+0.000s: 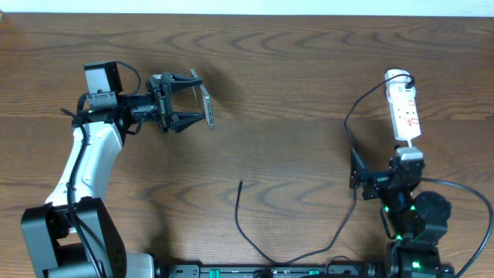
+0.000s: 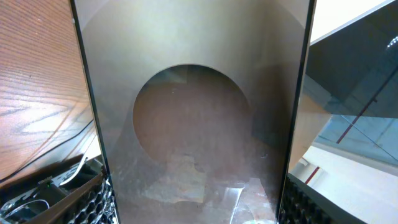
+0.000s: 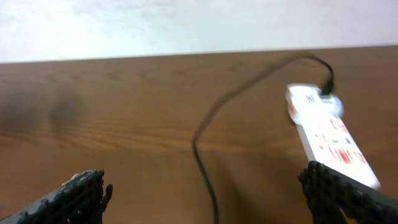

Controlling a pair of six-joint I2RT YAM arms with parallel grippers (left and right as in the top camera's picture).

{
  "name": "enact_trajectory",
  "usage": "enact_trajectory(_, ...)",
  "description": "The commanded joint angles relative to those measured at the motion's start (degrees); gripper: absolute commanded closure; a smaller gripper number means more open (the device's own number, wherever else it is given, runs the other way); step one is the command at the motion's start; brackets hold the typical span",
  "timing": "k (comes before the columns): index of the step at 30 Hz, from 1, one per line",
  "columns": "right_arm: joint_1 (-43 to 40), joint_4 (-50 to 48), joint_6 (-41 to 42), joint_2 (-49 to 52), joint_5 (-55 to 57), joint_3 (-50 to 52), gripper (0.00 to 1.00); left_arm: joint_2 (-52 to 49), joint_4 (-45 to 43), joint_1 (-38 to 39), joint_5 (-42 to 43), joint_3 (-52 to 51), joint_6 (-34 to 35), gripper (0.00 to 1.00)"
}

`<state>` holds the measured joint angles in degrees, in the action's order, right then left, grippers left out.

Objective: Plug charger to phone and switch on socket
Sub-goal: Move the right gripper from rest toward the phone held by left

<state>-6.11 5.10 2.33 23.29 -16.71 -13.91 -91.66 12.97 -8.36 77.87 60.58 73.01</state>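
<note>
left claw (image 1: 200,99) clamps the phone (image 1: 207,106), right claw (image 3: 202,186) gapes wide beside the socket (image 3: 326,134) and charger (image 3: 198,154).

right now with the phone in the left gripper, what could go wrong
The flat dark glossy phone is pinched at the tips of the left gripper; plugging in could twist or drop it. The thin black charger cable lies loose, its tip far from the open right gripper by the white power strip, so a grab may miss.
</note>
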Motion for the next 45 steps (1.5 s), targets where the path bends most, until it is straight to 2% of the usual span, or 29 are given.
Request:
enact_trajectory(1,0.26,0.11,-0.24,3.89,-7.65,-4.48,0.01,1.46,-0.48,-0.09,2.01,2.29,-1.64,0.93)
enact_trajectory(4,0.26,0.72,0.79,8.17,-12.74,-7.85,0.01,1.46,-0.46,-0.09,1.81,2.29,-2.21,0.93)
enact_trajectory(16,0.57,4.0,13.62,29.2,-30.8,-20.83,0.01,1.46,-0.46,-0.02,-4.81,2.29,-3.78,0.93)
enact_trajectory(22,4.5,4.04,17.46,37.83,-34.56,-25.73,0.01,1.46,-0.35,0.04,-9.99,2.29,-3.76,0.92)
enact_trajectory(33,18.36,3.89,18.38,48.85,-34.93,-34.16,0.01,1.46,-0.17,0.09,-19.15,2.29,-3.74,0.93)
enact_trajectory(39,23.91,0.66,9.88,52.17,-40.87,-36.35,0.01,1.46,-0.22,0.09,-26.21,2.29,-2.38,0.93)
enact_trajectory(45,26.58,-4.22,10.38,52.59,-40.59,-36.35,0.01,1.46,-0.26,0.09,-28.06,2.29,-2.23,0.93)
